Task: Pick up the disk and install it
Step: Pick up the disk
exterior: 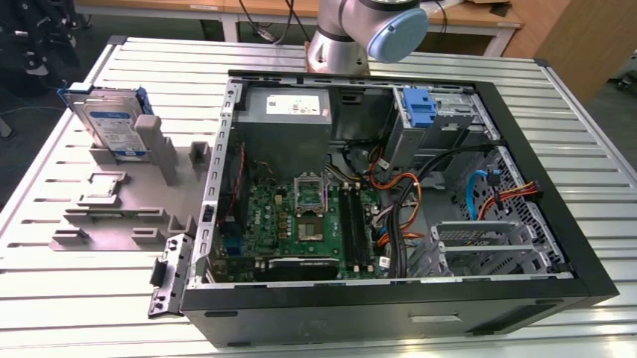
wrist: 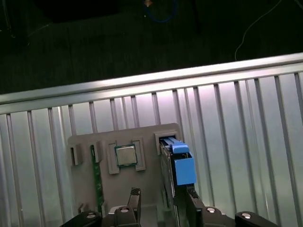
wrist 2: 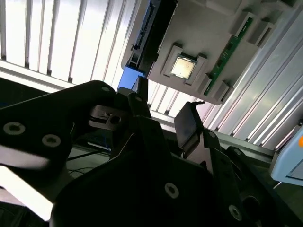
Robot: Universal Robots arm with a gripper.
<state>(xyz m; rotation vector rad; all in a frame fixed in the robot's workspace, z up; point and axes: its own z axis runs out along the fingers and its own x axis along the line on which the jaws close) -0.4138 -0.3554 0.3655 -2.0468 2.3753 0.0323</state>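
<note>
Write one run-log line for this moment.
disk: upright in grey holder, untouched | jaws: open, empty, clear of disk | computer case: lid off

The disk [exterior: 110, 123] stood upright on its edge in a slot of the grey holder [exterior: 112, 224], at the exterior view's left. It was silver-grey, its white-and-blue label facing outward and a blue carrier framing it.

In the exterior view the disk [exterior: 112, 123] stands upright at ten o'clock with open air above it. A grey fixture post [exterior: 151, 142] stands just beside it at three o'clock, the computer case [exterior: 221, 149] wall rises beyond, and cables [exterior: 403, 198] crowd the inside at six o'clock of the drive bay [exterior: 438, 112]
</note>
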